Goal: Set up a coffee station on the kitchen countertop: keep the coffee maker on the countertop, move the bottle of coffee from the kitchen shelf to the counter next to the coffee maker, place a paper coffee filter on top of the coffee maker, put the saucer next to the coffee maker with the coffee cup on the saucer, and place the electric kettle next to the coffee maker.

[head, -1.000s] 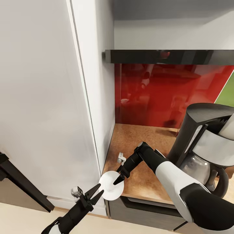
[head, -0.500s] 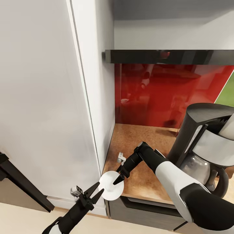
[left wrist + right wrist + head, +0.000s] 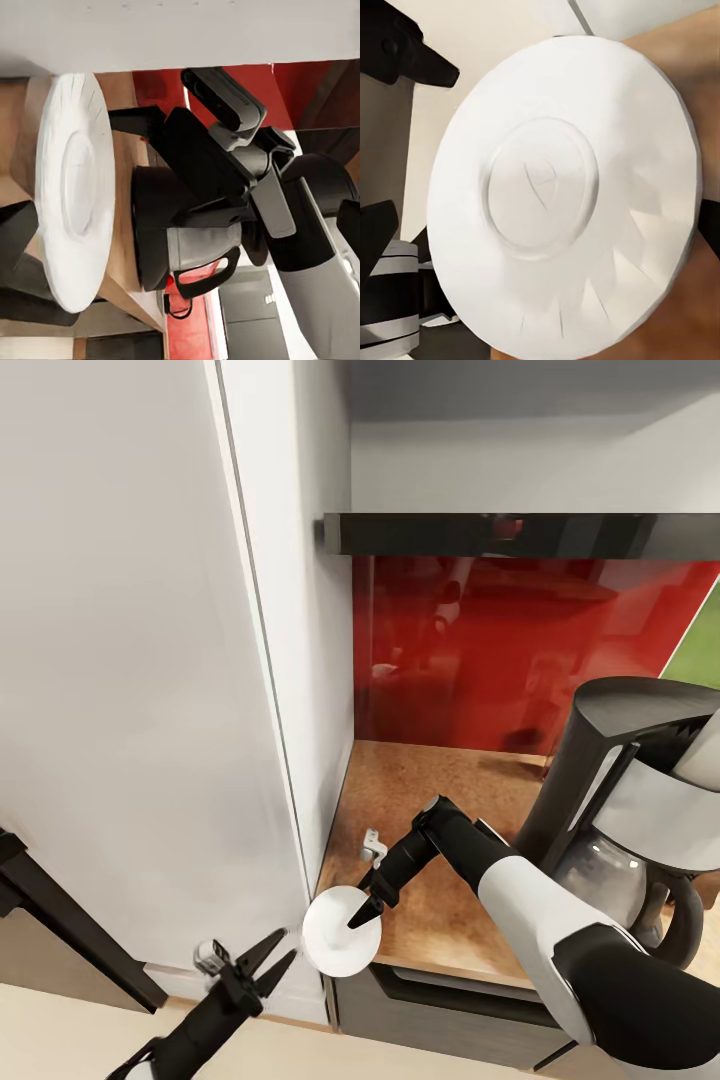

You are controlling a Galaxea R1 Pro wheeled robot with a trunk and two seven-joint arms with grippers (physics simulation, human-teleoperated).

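A white saucer [image 3: 335, 945] hangs at the front left corner of the brown countertop [image 3: 430, 800], partly past its edge. My right gripper [image 3: 362, 916] is shut on the saucer's rim from above. Its ribbed face [image 3: 559, 199] shows close up in the right wrist view. My left gripper [image 3: 272, 952] stands open just left of the saucer, below counter height and apart from it. The left wrist view has the saucer [image 3: 71, 187] edge-on ahead of the fingers. The black and silver coffee maker [image 3: 630, 790] with its glass jug stands on the countertop at the right.
A tall white cabinet [image 3: 150, 660] walls off the left side of the counter. A dark shelf [image 3: 520, 532] runs above a red backsplash [image 3: 520, 650]. The small grey-white thing by the cabinet side is the camera on my right gripper's wrist. Floor lies below at the front left.
My left gripper has drawn back down and to the left, away from the saucer's rim, still open. The right gripper and saucer have stayed in place.
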